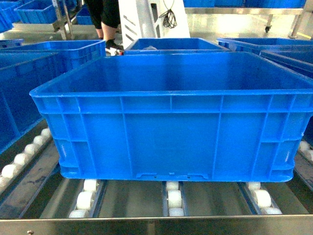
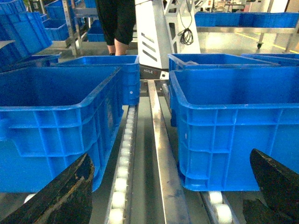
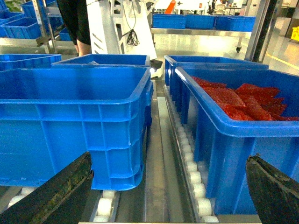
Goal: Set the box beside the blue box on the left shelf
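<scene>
Box resting on left shelf roller tracks, just beside neighbouring blue box across a steel rail, probably so placement counts as done; left pincer and right pincer both wide, gripping nothing.

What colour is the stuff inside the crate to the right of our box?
Red, a crinkled heap filling the right-hand crate. The right wrist view shows it best.
</scene>
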Controlling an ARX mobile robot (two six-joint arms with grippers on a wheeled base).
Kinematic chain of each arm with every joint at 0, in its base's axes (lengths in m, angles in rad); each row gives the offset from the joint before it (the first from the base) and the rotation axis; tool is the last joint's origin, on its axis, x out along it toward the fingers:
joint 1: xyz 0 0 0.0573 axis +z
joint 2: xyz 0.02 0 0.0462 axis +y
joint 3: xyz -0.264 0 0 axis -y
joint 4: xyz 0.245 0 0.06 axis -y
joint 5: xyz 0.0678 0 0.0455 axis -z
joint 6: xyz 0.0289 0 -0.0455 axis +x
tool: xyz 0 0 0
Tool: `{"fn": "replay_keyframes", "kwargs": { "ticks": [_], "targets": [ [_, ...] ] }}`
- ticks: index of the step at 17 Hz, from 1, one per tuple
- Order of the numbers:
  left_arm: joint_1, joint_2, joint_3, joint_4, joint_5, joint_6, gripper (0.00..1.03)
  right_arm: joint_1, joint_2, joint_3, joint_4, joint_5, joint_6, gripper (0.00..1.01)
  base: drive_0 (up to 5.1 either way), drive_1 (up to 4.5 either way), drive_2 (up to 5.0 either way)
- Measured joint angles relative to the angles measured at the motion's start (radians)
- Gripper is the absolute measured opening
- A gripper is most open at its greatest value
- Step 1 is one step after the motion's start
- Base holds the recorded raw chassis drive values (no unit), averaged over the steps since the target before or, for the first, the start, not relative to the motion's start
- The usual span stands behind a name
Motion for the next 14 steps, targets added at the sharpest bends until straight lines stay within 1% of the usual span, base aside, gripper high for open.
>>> {"fn": "replay_keyframes", "kwargs": {
  "ticks": [14],
  "targets": [
    [0.000,0.000,0.000,0.000,0.000,0.000,0.98,0.000,0.000,0.000,0.000,0.000,0.000,0.98,0.0,0.00,0.0]
  ]
}}
